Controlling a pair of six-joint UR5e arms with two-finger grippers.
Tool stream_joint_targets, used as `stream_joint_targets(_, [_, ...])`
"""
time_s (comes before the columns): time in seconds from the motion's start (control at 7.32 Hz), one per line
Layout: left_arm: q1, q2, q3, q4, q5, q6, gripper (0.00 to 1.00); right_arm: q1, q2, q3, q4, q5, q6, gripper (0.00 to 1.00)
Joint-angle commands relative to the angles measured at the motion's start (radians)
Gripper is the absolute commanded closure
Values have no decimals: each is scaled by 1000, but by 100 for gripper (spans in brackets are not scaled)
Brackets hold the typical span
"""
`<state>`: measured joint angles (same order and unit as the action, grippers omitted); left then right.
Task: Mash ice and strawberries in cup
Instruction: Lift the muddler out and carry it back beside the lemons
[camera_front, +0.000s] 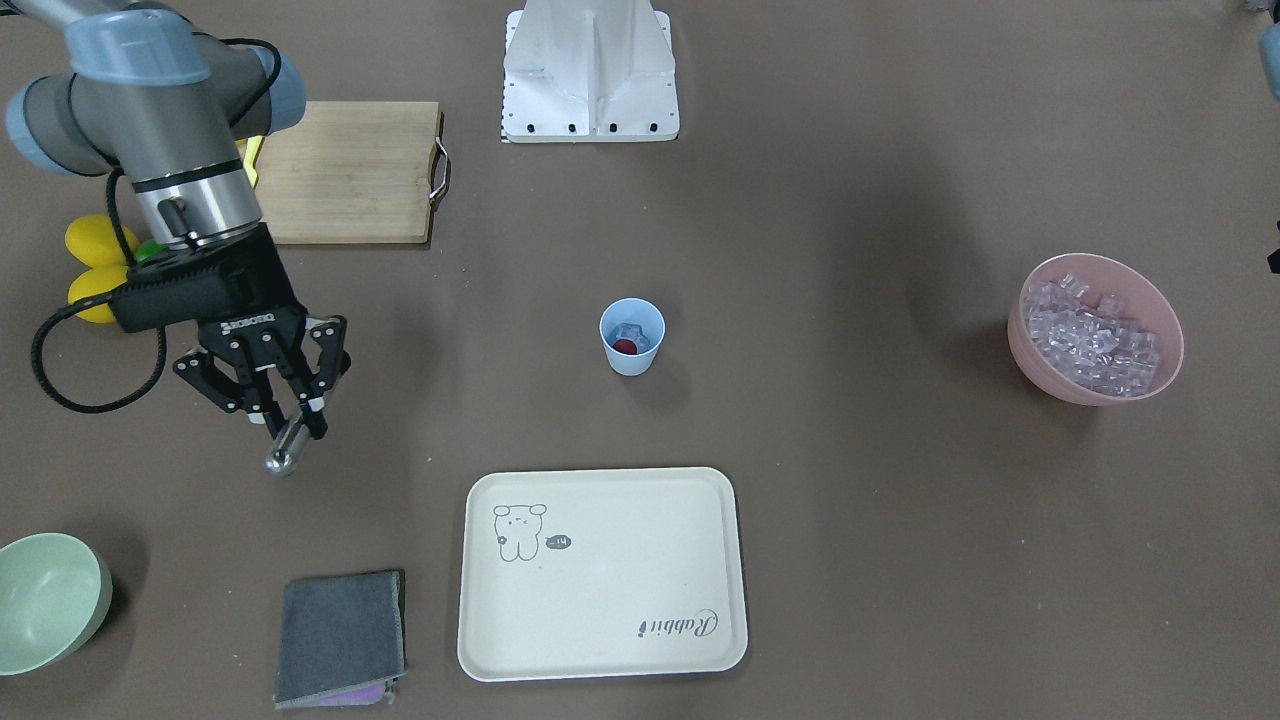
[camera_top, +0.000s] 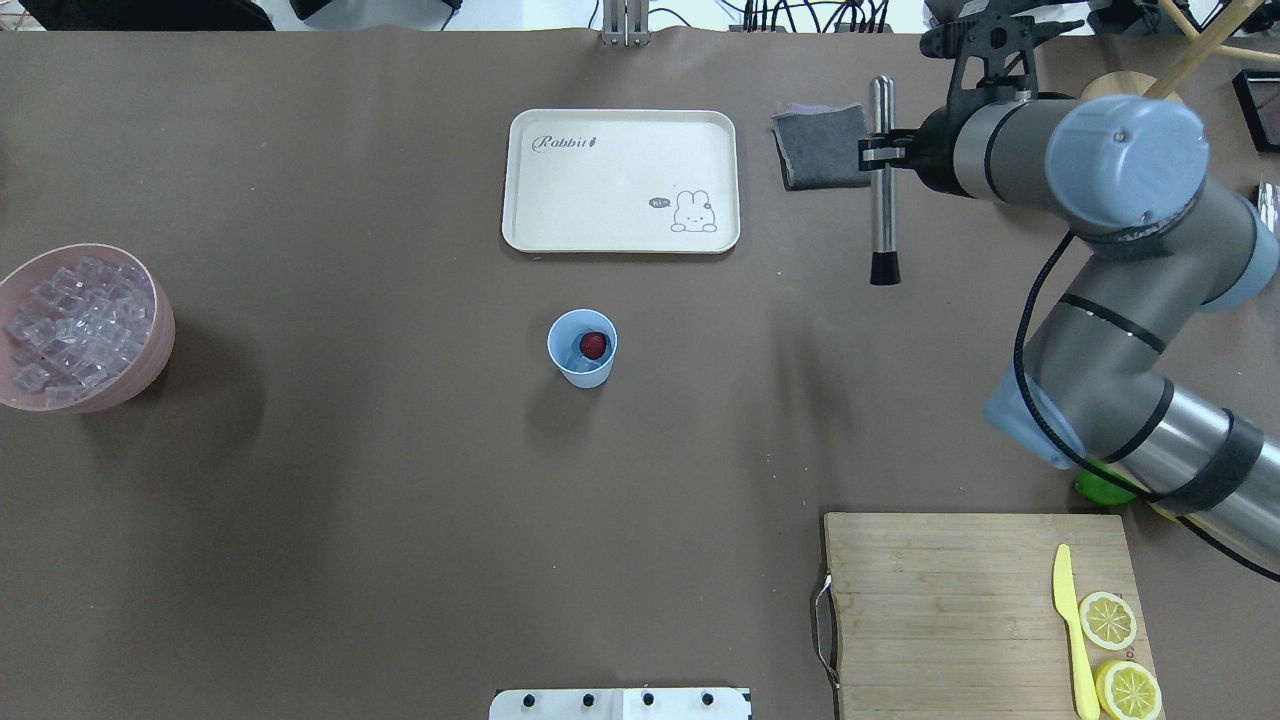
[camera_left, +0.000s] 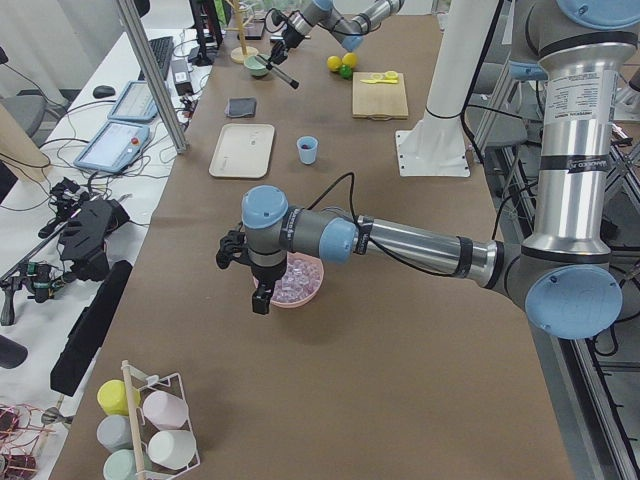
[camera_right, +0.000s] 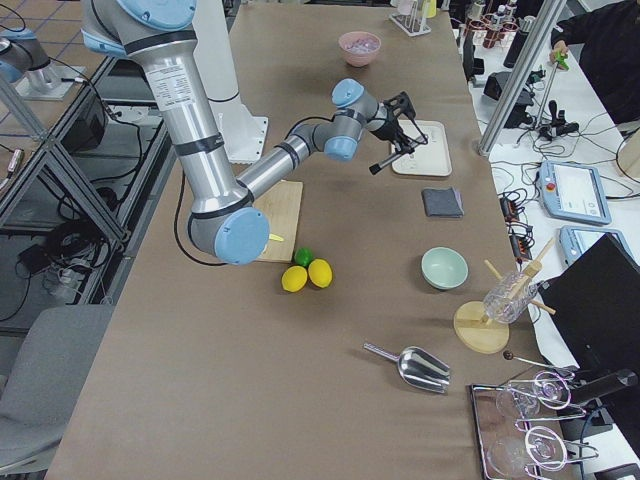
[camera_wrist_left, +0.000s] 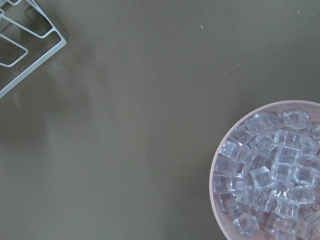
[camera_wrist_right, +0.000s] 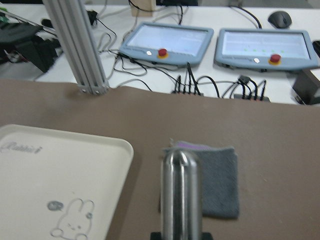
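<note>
The light-blue cup (camera_front: 632, 337) stands mid-table, also in the overhead view (camera_top: 582, 348). Inside it lie a red strawberry (camera_front: 624, 346) and a few clear ice pieces (camera_front: 638, 330). More ice (camera_front: 1095, 335) fills a pink bowl (camera_front: 1060, 385). My right gripper (camera_front: 290, 418) is shut on a metal muddler (camera_top: 882, 180), held in the air well to the side of the cup, near the grey cloth. My left gripper (camera_left: 262, 290) hovers over the pink bowl and shows only in the exterior left view, where it is open. Its wrist view shows the ice (camera_wrist_left: 270, 175).
A cream tray (camera_front: 620, 560) lies beyond the cup. A grey cloth (camera_front: 340, 638) and a pale green bowl (camera_front: 50, 600) sit near it. A wooden cutting board (camera_top: 940, 600) carries a yellow knife (camera_top: 1068, 620) and lemon halves (camera_top: 1110, 620). Whole lemons (camera_front: 95, 265) and a lime (camera_top: 1100, 485) lie beside the board.
</note>
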<state>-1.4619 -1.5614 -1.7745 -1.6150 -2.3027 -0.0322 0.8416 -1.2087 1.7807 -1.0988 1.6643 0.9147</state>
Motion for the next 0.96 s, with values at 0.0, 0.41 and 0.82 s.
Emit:
stream_joint_targets(0.0, [-3,0,-6,0,2,-2,3,102,-32,-53,-177,251,-22,100])
stream_joint_targets(0.41, [-12,1,-29,0,0,-6,3,157,-34,-282,-180,426,-133,100])
stream_joint_targets(0.82, [-12,0,-31,0,2,-8,3,156,-112,-293,-193,512,-158,100])
